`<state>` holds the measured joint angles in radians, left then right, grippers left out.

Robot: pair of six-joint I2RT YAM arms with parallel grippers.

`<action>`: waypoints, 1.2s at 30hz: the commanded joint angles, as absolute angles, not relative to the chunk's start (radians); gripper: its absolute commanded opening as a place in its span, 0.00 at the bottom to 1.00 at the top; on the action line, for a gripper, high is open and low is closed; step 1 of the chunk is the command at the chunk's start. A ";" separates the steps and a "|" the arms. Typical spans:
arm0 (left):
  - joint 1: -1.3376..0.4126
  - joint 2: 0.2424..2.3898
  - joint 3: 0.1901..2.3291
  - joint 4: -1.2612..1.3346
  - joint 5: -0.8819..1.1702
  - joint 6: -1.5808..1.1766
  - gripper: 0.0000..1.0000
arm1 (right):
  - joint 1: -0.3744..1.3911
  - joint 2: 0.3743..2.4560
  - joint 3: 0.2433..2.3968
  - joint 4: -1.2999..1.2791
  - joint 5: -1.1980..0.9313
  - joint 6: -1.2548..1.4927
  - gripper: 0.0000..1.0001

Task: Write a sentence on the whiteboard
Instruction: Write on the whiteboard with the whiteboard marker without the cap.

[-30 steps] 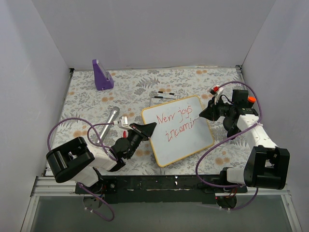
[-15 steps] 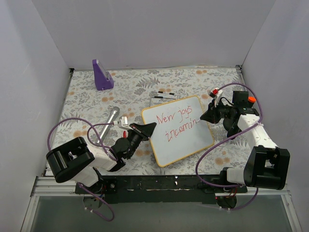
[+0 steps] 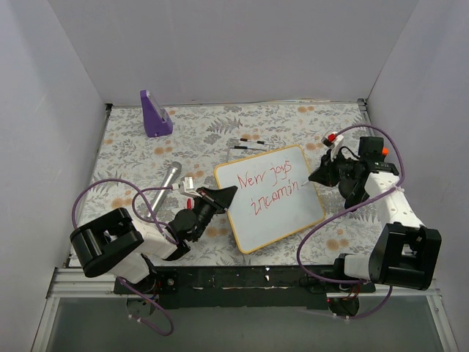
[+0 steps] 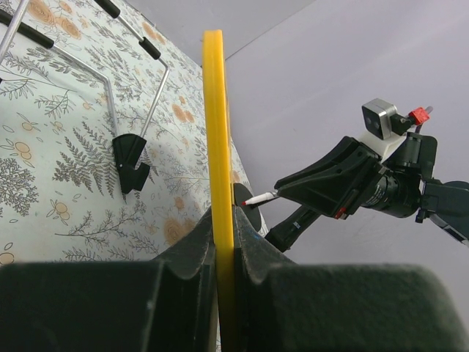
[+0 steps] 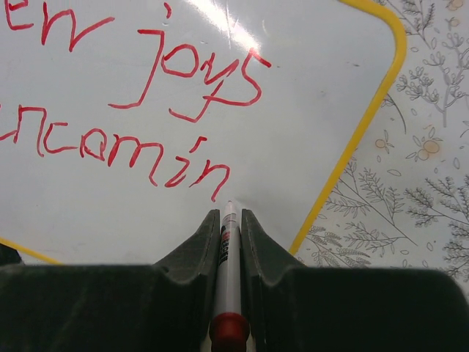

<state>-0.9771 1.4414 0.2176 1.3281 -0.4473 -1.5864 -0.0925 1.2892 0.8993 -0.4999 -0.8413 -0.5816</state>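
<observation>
Broadly, floral-print table [image 3: 132, 147] underneath everything. Near its middle, between the two grippers: whiteboard [image 3: 275, 216], yellow-framed, turned at a slant to the table edges. Lifted at its left side.

Left gripper [image 3: 222, 195] at the board's left edge. Jaws closed on the yellow frame, one finger on each face, plain in the left wrist view [image 4: 223, 238], frame edge-on there [image 4: 217, 132].

Right gripper [image 3: 316, 174] over the board's right part. Jaws clamped on a marker [image 5: 229, 253], seen between the fingers in the right wrist view [image 5: 229, 220].

Purple wedge-shaped block [image 3: 154, 115] at the far left, well apart from the board. Silver cylinder [image 3: 170, 176] lying just left of the left gripper. Thin wire stand [image 3: 245, 143] just beyond the board's far edge.

Marker tip just right of the last red stroke; touching or not, cannot tell.

Sentence [image 5: 146, 125] in red, two lines: "New joys", then "incomin" below.
</observation>
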 commanded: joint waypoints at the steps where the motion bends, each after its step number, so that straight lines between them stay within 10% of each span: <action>1: -0.982 1.422 0.210 1.594 -0.410 -1.506 0.00 | -0.117 1.249 0.960 -0.492 -0.894 -0.569 0.01; 36: -0.982 1.420 0.213 1.600 -0.400 -1.503 0.00 | -0.107 1.322 0.877 -0.314 -0.870 -0.460 0.01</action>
